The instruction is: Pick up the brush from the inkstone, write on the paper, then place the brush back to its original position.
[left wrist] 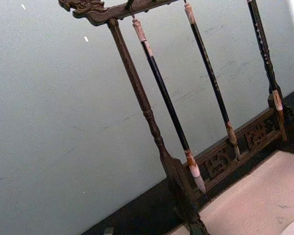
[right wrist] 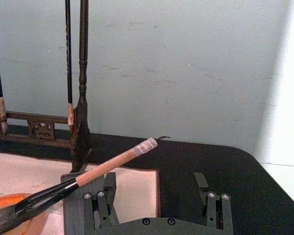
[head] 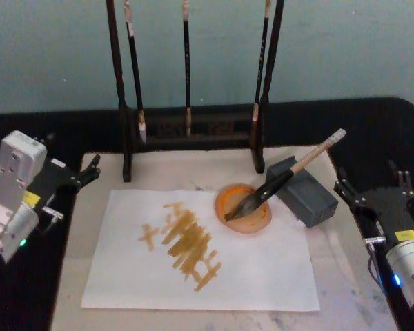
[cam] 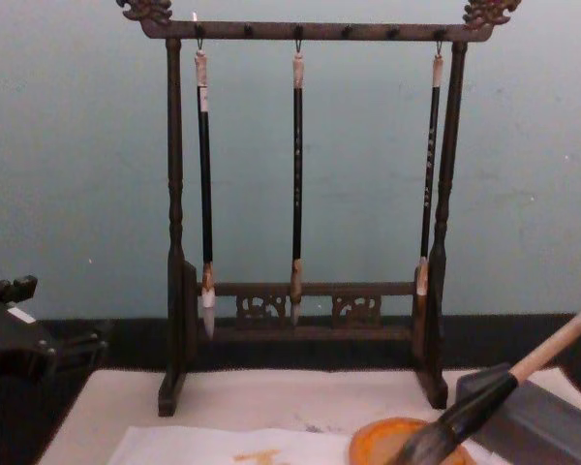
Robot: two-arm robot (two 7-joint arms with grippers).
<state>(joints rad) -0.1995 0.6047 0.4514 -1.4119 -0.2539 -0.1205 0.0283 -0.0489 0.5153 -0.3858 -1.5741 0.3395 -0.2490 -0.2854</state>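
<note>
The brush [head: 290, 172] lies slanted, its dark bristles in the round orange inkstone [head: 259, 219] and its tan handle propped on a grey block [head: 312, 198]. The white end cap points to the back right. Left of the inkstone the white paper [head: 262, 269] carries several yellow-brown strokes. My right gripper [head: 372, 183] stands open right of the block, holding nothing. In the right wrist view the brush [right wrist: 103, 169] crosses just beyond the right gripper [right wrist: 158, 196], apart from it. My left gripper [head: 90, 169] is parked off the mat's left edge. The chest view shows the brush [cam: 494, 397] over the inkstone [cam: 373, 441].
A dark wooden rack [head: 193, 127] with three thin hanging brushes [cam: 297, 174] stands at the back of the beige mat [head: 331, 248]. The rack [left wrist: 152, 127] is close to my left wrist. The black table [head: 372, 131] surrounds the mat.
</note>
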